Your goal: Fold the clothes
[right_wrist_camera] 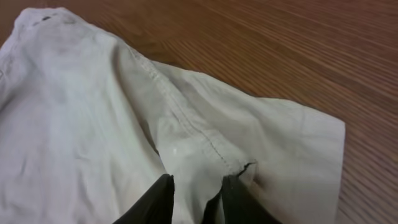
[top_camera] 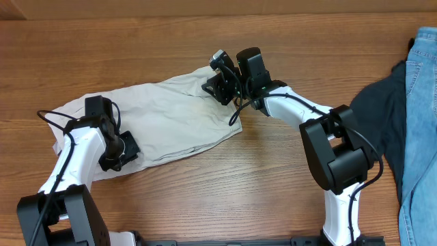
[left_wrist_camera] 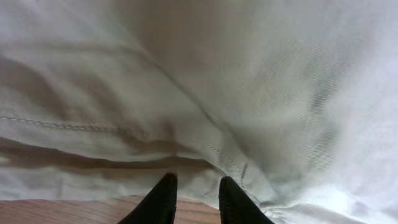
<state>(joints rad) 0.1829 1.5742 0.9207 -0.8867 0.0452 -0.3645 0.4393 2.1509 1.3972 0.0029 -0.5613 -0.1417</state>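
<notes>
your right gripper is closing on the shorts at their 2 o'clock end; left gripper at 8, grip unclear; jeans show only overhead

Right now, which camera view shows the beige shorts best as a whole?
The overhead view: it alone shows the whole beige shorts, lying on the table with most of their outline visible. The left wrist view shows only close-up fabric with a stitched seam. The right wrist view shows one hemmed corner and a seam, not the rest.
</notes>
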